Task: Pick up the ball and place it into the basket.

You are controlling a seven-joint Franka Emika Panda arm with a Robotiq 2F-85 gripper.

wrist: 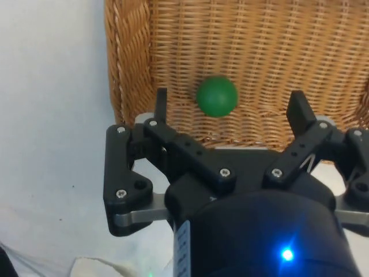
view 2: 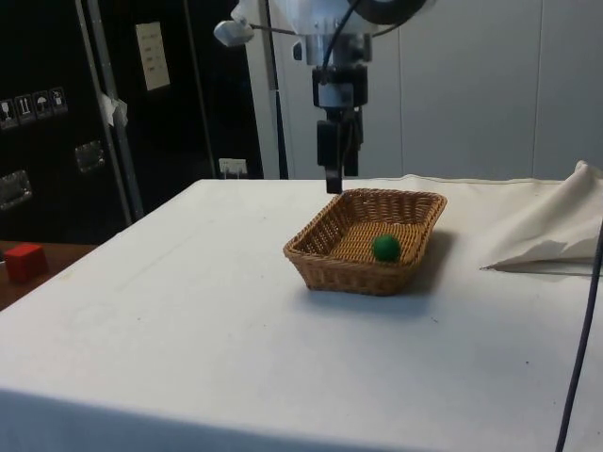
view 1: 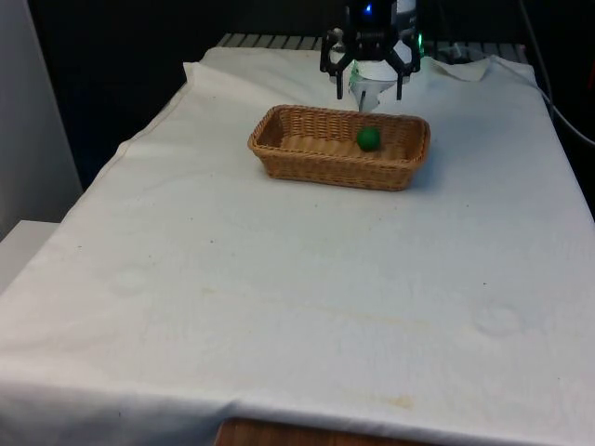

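Observation:
A small green ball (view 1: pixel 369 138) (view 2: pixel 384 248) (wrist: pixel 217 96) lies on the floor of a woven wicker basket (view 1: pixel 279 153) (view 2: pixel 320 256) (wrist: pixel 130 63), towards the basket's end on the front view's right. My black gripper (view 1: pixel 368 90) (view 2: pixel 337 179) (wrist: pixel 229 107) hangs above the basket's near side, open, with nothing between its fingers. The ball sits below the gap, apart from both fingers.
The basket stands on the white cloth (view 1: pixel 297 279) near the table's far end. A fold of cloth (view 2: pixel 546 231) is bunched up at the side view's right. A red block (view 2: pixel 24 261) sits off the table by the dark cabinets.

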